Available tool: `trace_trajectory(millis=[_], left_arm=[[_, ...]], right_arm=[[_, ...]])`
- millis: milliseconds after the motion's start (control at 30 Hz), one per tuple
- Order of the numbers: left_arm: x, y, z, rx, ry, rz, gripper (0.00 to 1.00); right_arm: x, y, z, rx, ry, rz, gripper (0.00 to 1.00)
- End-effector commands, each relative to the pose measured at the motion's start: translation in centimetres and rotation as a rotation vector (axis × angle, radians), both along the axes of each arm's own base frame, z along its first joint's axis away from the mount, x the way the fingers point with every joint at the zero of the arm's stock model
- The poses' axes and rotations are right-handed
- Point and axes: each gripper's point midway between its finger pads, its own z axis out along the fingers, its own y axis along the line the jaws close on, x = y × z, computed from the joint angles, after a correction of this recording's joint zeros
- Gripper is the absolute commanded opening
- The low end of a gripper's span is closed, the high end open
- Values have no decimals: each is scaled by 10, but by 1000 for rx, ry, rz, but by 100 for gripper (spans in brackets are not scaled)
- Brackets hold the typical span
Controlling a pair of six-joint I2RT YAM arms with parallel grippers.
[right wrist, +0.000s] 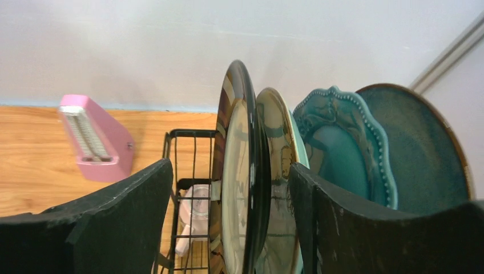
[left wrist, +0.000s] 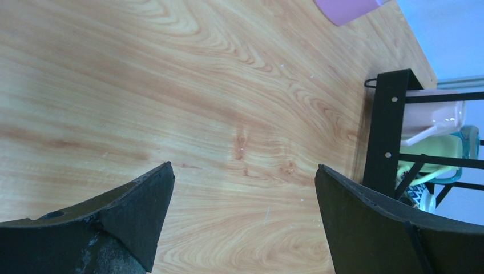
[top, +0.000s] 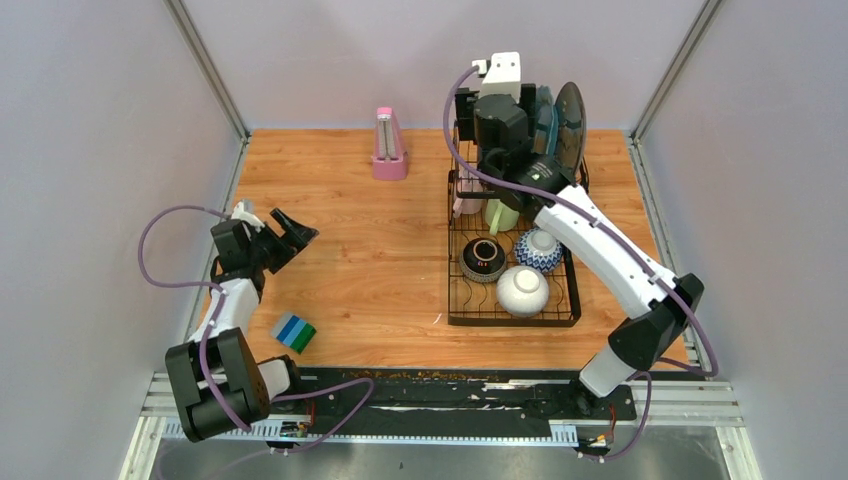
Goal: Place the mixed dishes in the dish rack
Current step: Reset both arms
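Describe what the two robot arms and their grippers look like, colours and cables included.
The left arm and right arm both have smooth white link shells between bulky black joint housings. A thin purple cable loops along each. The left gripper and right gripper each have two broad, matte black, wedge-shaped fingers with scuffed edges. A white camera block tops the right wrist.

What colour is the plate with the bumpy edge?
Teal, a shiny blue-green. The scalloped plate shows best in the right wrist view.
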Motion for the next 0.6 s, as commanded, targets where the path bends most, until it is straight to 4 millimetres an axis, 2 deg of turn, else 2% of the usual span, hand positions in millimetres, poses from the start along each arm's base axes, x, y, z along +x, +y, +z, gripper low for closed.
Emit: trace_trajectory(millis=[0,100,133,167,200,233,267,300,333,367,400,567], left_arm=[[13,-4,46,88,-127,-32,100],[15,-12,61,140,-130,-44,100],[18,-12,75,180,-160,-48,100],[16,-17,76,215,-137,-51,100],[19,-27,95,262,-182,-83,100],[18,-24,96,304,-159,-61,100],[20,-34,114,342,-198,-86,100],[18,-29,116,379,-182,-59,100],[17,-42,128,403,-206,-94,100],[16,-40,134,430,-211,-75,100],[15,-48,142,445,-224,-90,100],[16,-59,167,538,-270,-91,100]], right_arm=[[-37,-9,75,200,-128,126,78],[-56,-20,90,240,-162,152,84],[-63,-29,97,254,-182,150,86],[-67,-36,95,258,-185,145,87],[-73,-48,96,278,-198,134,87],[-77,-60,95,293,-205,123,88],[-81,-73,93,316,-213,114,88],[-84,-89,90,334,-219,98,89],[-87,-105,86,351,-225,77,89],[-88,-122,80,357,-226,45,90],[-91,-138,76,361,-230,15,91],[-88,-209,30,383,-120,-130,94]])
